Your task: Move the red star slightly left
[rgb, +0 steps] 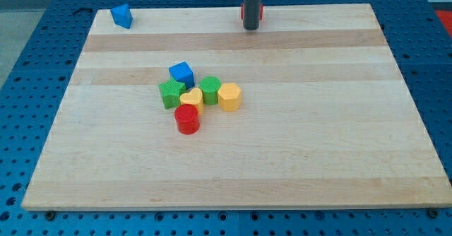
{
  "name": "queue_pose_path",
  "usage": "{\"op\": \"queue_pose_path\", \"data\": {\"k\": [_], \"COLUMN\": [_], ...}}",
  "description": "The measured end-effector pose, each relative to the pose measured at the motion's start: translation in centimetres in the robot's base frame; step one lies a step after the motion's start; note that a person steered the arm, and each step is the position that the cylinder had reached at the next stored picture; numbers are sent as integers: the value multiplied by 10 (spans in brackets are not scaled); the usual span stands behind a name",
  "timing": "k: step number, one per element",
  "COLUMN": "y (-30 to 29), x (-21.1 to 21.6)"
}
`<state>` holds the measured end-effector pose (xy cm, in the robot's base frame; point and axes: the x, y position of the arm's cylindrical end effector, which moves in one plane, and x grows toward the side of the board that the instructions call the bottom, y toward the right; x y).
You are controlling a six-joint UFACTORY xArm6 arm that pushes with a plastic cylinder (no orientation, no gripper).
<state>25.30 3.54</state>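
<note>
The red star sits at the top edge of the wooden board, mostly hidden behind my rod; only slivers of red show on either side of it. My tip stands directly in front of the star, touching or nearly touching it. A cluster of blocks lies left of the board's middle: a blue cube, a green block, a green cylinder-like block, a yellow heart, a yellow hexagon-like block and a red cylinder.
A blue block lies at the board's top left corner. The wooden board rests on a blue perforated table.
</note>
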Motion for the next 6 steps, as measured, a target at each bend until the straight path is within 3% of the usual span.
{"op": "queue_pose_path", "data": {"k": [1,2,3,4,5,6], "y": [34,76,87,54,0,-17], "x": [18,6,-42,-55,-42,-41]}}
